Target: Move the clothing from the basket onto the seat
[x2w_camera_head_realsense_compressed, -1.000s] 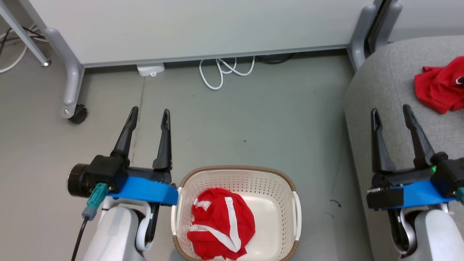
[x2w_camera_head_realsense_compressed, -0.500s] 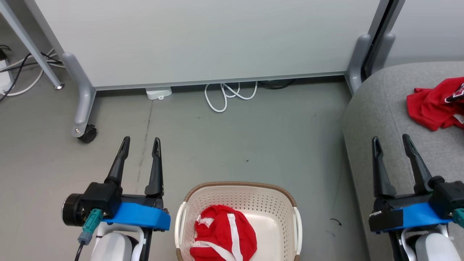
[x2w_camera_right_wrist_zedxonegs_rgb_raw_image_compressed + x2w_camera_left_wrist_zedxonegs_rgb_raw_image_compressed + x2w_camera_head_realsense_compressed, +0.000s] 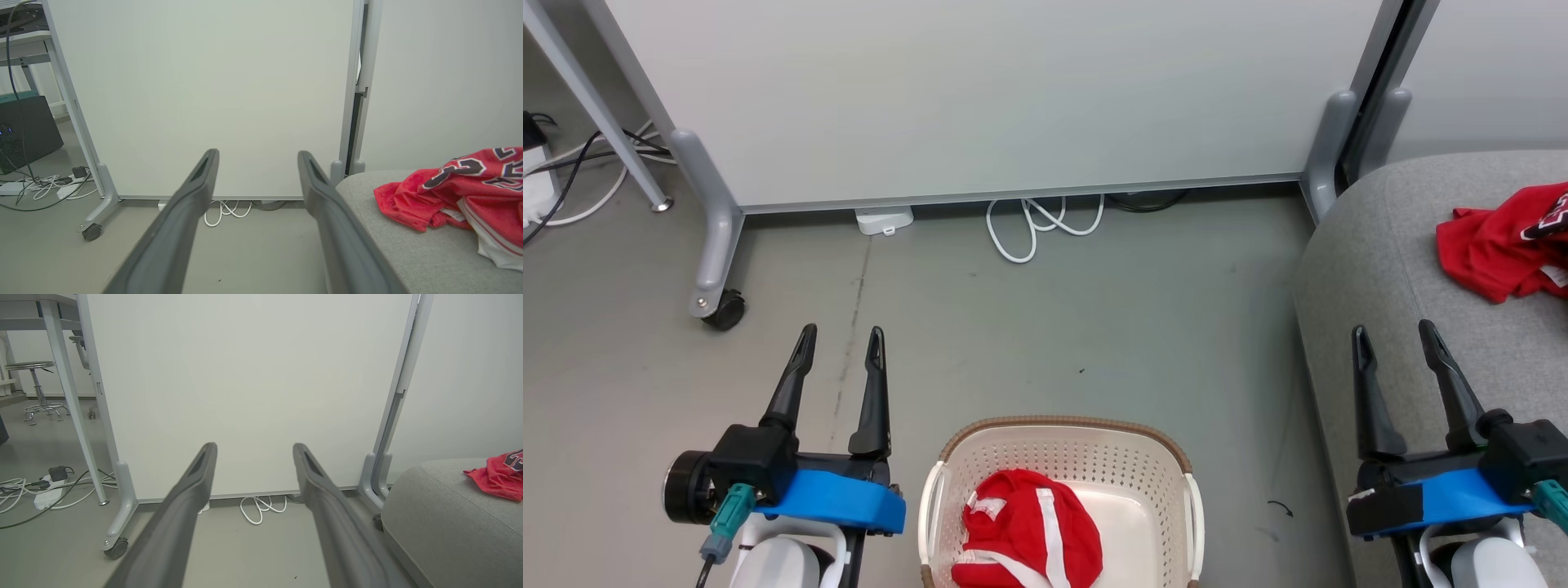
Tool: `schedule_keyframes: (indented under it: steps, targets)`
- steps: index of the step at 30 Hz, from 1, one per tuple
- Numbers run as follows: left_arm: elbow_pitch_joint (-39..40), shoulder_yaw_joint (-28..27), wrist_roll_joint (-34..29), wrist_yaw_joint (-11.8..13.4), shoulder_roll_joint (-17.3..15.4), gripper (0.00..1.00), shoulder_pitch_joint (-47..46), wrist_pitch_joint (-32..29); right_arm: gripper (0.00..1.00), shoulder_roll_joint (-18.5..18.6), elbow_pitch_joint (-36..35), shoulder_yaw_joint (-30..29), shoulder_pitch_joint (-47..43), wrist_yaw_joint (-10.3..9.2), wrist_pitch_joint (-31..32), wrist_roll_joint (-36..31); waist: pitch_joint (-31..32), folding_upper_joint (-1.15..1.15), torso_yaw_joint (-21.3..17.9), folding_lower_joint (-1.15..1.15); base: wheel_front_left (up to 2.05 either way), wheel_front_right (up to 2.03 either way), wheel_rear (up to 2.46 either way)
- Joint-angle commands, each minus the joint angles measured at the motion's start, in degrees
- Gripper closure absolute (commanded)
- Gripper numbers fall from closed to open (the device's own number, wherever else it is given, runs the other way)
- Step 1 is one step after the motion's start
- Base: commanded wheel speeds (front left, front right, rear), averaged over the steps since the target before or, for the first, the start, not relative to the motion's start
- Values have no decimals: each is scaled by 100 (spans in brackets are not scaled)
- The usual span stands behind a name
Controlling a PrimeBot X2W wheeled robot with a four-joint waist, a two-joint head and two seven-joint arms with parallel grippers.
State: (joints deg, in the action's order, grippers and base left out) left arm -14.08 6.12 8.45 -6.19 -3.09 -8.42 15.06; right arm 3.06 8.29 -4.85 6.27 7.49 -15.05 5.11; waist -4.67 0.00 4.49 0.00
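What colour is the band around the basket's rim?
Brown, on the cream basket; clearest in the head view.

Large black characters outlined in white stand on the red jersey that lies on the seat, on the folds away from the seat's rounded edge. They look like numerals, one perhaps a 3, but the crumpled cloth breaks them up and no whole number or word can be read. A small white tag at the jersey's lower folds, against the seat, is too small to read.
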Motion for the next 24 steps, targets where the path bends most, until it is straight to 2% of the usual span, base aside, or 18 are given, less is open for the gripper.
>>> schedule_keyframes:
  steps: [1, 14, 20, 24]
  targets:
    - [-2, -38, -39, -24, 9, 0, -7, 16, 0, -19, 12, 0, -57, 1, -20, -12, -10, 0, 4, 0, 0, 0, 0]
    - [-58, 15, -89, -72, 20, 0, -260, 16, 0, -21, -11, 20, 48, 1, -20, 38, -109, 0, -5, 0, 0, 0, 0]
    - [-285, 319, -182, -105, 20, 0, -744, 17, 0, -20, -64, 117, 250, 1, -21, 0, -311, 0, -77, 0, 0, 0, 0]
    - [-636, 602, -254, -131, -114, 0, -1160, 16, 0, -19, -122, 185, 448, 1, -20, -43, -554, 0, -167, 0, 0, 0, 0]
